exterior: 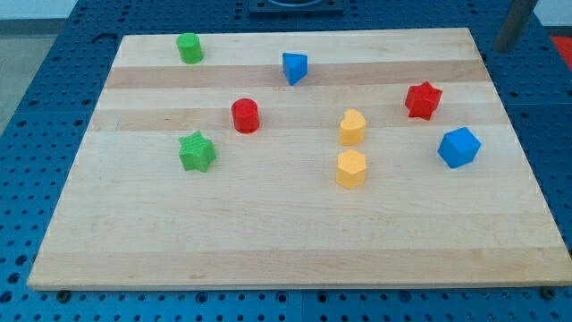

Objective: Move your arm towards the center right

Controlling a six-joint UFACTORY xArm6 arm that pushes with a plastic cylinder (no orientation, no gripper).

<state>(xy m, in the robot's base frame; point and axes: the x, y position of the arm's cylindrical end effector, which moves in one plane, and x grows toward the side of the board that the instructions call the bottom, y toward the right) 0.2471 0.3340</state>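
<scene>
Grey cylindrical rod (516, 25) (view's top right); my tip seen at its lower end.

We see only a short grey stretch of our arm (516, 25), slanting in at the far right corner of the view, beyond the board's edge. Our tip shows, behind and to the right of the red star and the blue cube.

No readable text, no labels, no brands, no numbers, no signs anywhere in view
</scene>
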